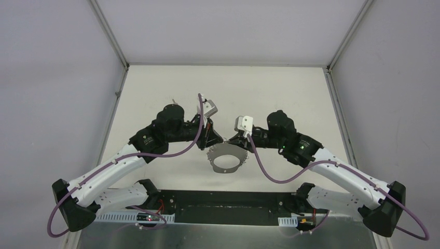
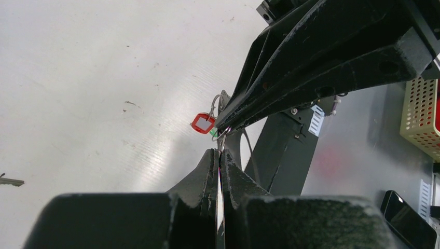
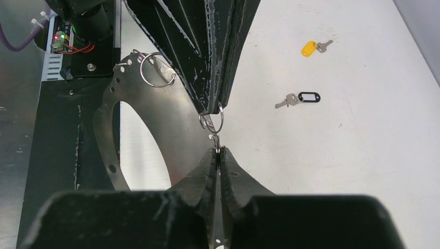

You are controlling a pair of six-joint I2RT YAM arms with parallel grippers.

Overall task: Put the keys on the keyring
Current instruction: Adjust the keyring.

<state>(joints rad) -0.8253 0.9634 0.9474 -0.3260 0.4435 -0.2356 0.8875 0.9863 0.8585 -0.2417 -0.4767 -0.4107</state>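
Observation:
The keyring [image 1: 227, 169] is a flat silvery oval band with small holes, hanging between my two grippers over the near middle of the table. My right gripper [image 3: 218, 153] is shut on its edge; the band [image 3: 106, 135] curves away to the left. My left gripper [image 2: 220, 155] is shut on a thin silver blade, seemingly the green-tag key; its green tag [image 2: 214, 133] and a red tag [image 2: 203, 123] hang just past the tips. Its small ring [image 3: 221, 116] meets my right fingertips. The yellow-tag key [image 3: 311, 47] and the black-tag key [image 3: 301, 98] lie on the table.
Another small split ring [image 3: 141, 70] hangs on the keyring. A black base plate [image 1: 223, 199] runs along the near edge. A beige perforated basket [image 2: 423, 116] and a phone [image 2: 407, 223] sit beyond it.

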